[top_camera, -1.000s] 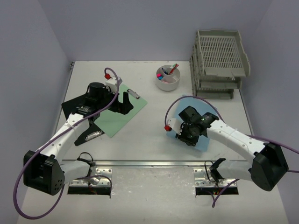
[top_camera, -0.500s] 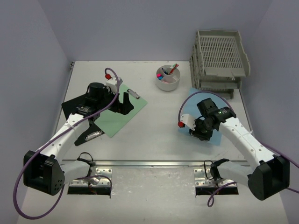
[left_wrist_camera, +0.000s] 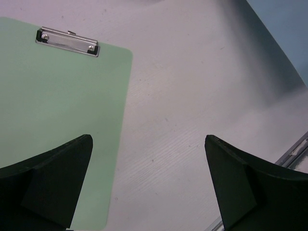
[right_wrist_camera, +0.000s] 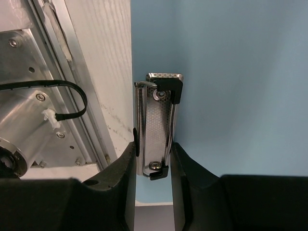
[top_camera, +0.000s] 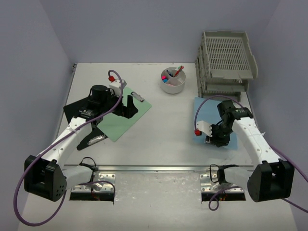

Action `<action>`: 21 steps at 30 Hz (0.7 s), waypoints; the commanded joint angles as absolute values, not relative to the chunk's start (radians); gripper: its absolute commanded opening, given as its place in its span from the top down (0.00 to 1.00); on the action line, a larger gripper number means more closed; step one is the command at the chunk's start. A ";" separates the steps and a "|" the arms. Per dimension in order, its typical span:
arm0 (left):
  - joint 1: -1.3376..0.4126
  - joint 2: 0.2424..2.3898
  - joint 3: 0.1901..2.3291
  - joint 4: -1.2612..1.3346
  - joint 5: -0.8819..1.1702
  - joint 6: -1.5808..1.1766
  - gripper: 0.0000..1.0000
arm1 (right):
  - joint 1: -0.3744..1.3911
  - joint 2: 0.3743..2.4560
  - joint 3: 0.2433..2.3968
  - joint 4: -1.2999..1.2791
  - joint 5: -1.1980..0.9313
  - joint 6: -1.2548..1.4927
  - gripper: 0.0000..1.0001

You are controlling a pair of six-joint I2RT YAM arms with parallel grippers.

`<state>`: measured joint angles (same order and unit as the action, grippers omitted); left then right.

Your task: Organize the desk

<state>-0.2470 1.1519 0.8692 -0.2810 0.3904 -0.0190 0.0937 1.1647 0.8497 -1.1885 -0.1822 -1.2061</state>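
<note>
The desk (top_camera: 159, 130) lies ahead of both arms; at its twelve o'clock I see a white bowl (top_camera: 166, 88) holding a red pen (top_camera: 179, 70) and blue and pink bits (top_camera: 166, 75), with grey trays (top_camera: 226, 53) stacked at two o'clock. My right gripper (right_wrist_camera: 153, 161) pinches the metal clip (right_wrist_camera: 156, 120) of the blue clipboard (right_wrist_camera: 231, 96) at four o'clock, and my left gripper (left_wrist_camera: 147, 144) gapes wide over the edge of the green clipboard (left_wrist_camera: 57, 96) at ten

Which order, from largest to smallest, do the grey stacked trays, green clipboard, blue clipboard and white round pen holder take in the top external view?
1. grey stacked trays
2. green clipboard and blue clipboard: they look alike, both partly covered, so not ranked
3. white round pen holder
</note>
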 commanded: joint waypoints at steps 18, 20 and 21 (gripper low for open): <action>-0.233 1.158 0.894 -0.237 0.406 -0.005 0.00 | -0.144 1.196 0.891 -1.115 -0.121 -1.516 1.00; -0.235 1.158 0.898 -0.238 0.406 -0.005 0.00 | -0.147 1.231 0.921 -1.099 -0.122 -1.523 1.00; -0.235 1.158 0.900 -0.238 0.406 -0.005 0.00 | -0.148 1.248 0.935 -1.095 -0.123 -1.525 1.00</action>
